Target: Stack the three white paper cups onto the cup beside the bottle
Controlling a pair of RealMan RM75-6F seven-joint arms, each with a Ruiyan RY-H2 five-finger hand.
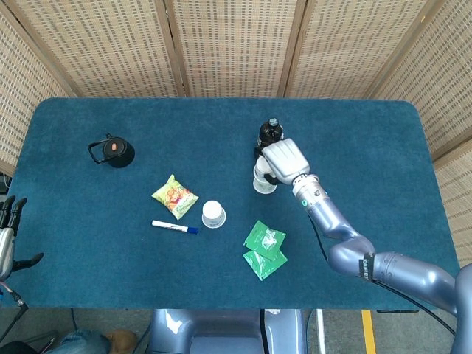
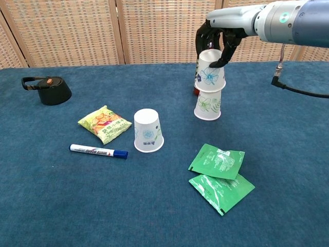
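My right hand (image 2: 216, 37) grips the top of an upside-down white paper cup (image 2: 209, 73) with a blue flower print. This cup sits over the top of the upside-down cup (image 2: 207, 106) beside the dark bottle (image 2: 196, 82), which is mostly hidden behind them. In the head view the right hand (image 1: 284, 162) covers the held cup, the lower cup (image 1: 259, 182) peeks out at its left, and the bottle (image 1: 268, 134) stands just behind. Another upside-down cup (image 2: 148, 131) stands alone left of the stack. My left hand (image 1: 7, 237) hangs at the table's lower left edge, fingers apart and empty.
A black lidded pot (image 2: 48, 88) sits at the far left. A snack packet (image 2: 104, 124) and a blue-capped marker (image 2: 97, 151) lie left of the lone cup. Two green sachets (image 2: 217, 160) (image 2: 222, 191) lie in front of the stack.
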